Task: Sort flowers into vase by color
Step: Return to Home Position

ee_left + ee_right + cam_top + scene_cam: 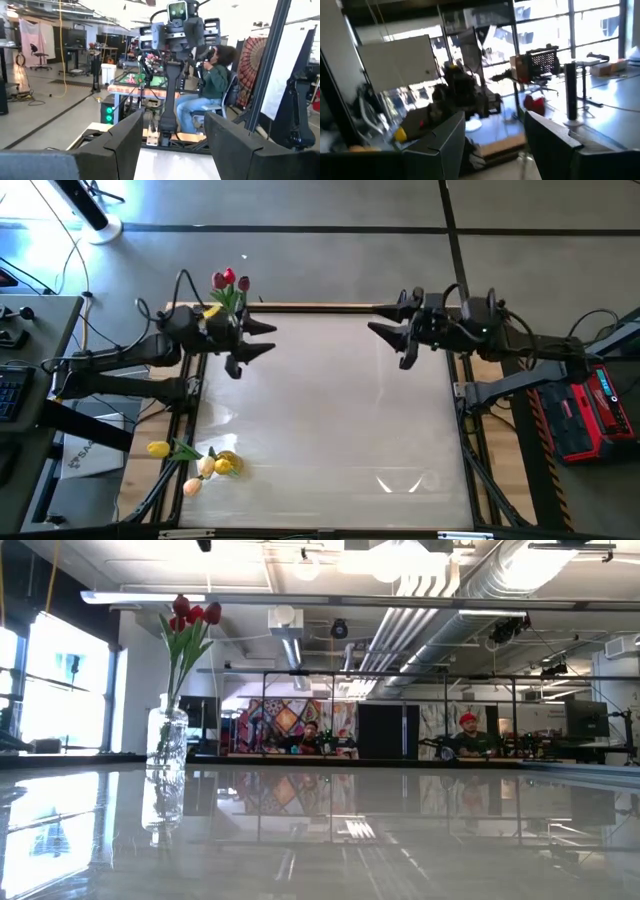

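Three red tulips (230, 280) stand in a clear glass vase (167, 735) at the table's far left edge; their stems go down into the vase. They also show in the low view (192, 613). A cluster of yellow and cream tulips (205, 462) sits at the table's near left edge; I cannot tell whether a vase holds them. My left gripper (262, 340) is open and empty, raised just right of the red tulips. My right gripper (385, 321) is open and empty, raised over the table's far right part. The two grippers point at each other.
The glossy white table top (330, 420) lies between the arms, framed by a wooden rim (310, 307). Black frame bars (190, 395) run along both sides. People sit at desks (465, 740) in the room beyond the far edge.
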You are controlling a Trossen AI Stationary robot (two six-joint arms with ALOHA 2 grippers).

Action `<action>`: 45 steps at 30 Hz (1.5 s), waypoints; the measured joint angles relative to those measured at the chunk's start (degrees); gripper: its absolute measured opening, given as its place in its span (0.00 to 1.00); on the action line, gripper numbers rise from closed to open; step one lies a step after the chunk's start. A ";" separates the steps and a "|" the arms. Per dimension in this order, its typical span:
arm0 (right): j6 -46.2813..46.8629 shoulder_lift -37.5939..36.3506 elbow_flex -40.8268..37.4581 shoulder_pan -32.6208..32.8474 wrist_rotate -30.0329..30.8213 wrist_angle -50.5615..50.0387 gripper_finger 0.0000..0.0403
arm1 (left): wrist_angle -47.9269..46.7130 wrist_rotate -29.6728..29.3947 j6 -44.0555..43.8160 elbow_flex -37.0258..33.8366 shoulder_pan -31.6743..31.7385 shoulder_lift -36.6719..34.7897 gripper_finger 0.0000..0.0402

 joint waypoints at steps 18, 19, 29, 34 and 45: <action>4.25 5.37 0.00 0.48 3.83 -0.11 0.48 | -9.41 8.51 -1.13 -0.01 5.45 -3.52 0.49; 3.97 5.69 0.00 0.78 4.35 -0.51 0.48 | -10.67 8.89 -0.34 -0.01 5.45 -3.70 0.49; 2.96 5.26 0.00 2.17 9.90 -6.84 0.48 | -15.19 9.41 1.02 -0.78 5.43 -3.79 0.49; 2.67 3.20 0.00 2.17 10.76 -9.25 0.48 | -15.57 9.38 -0.14 -1.56 5.43 -4.18 0.49; 3.44 -1.04 -0.03 2.06 14.30 -16.28 0.48 | -17.46 8.84 2.59 -1.54 5.95 -7.02 0.49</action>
